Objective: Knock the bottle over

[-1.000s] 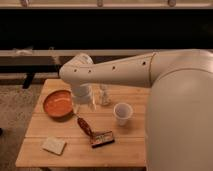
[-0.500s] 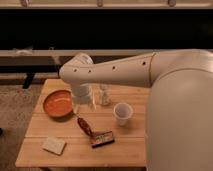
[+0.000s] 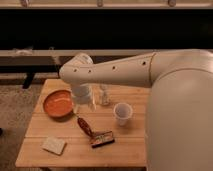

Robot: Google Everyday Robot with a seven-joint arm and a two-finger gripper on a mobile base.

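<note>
The small clear bottle (image 3: 104,95) stands upright on the wooden table (image 3: 75,150), near the table's middle back. My gripper (image 3: 84,105) hangs down from the white arm just left of the bottle, close beside it, between the bottle and the orange bowl (image 3: 58,103). The white paper cup (image 3: 122,113) stands to the right and in front of the bottle.
A brown snack bag (image 3: 85,126) and a dark packet (image 3: 102,138) lie at the table's front middle. A pale sponge (image 3: 54,145) lies at the front left. My large white arm covers the right side of the view. A dark bench runs behind the table.
</note>
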